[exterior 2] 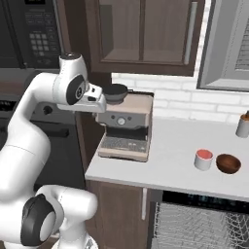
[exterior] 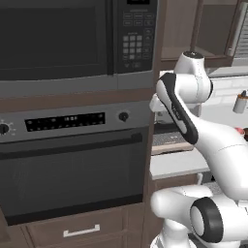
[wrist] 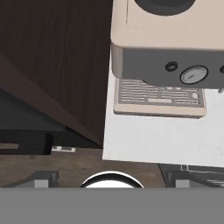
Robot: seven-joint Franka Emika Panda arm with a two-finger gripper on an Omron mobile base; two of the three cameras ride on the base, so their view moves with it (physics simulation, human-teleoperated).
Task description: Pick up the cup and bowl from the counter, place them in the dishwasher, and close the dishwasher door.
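Note:
The pale cup with a red inside stands on the white counter, right of the middle. The dark reddish-brown bowl sits just to its right, close beside it. Below them the dishwasher stands open, its pale wire rack showing; the dishwasher door is out of view. My gripper is open and holds nothing, its fingertips set wide apart. It hangs high in front of the counter's left end, short of the coffee machine, well left of the cup and bowl.
A beige coffee machine fills the counter's left end, against a dark cabinet side. A grey bottle with a brown cap stands at the back right. The black wall oven and a microwave are to the left.

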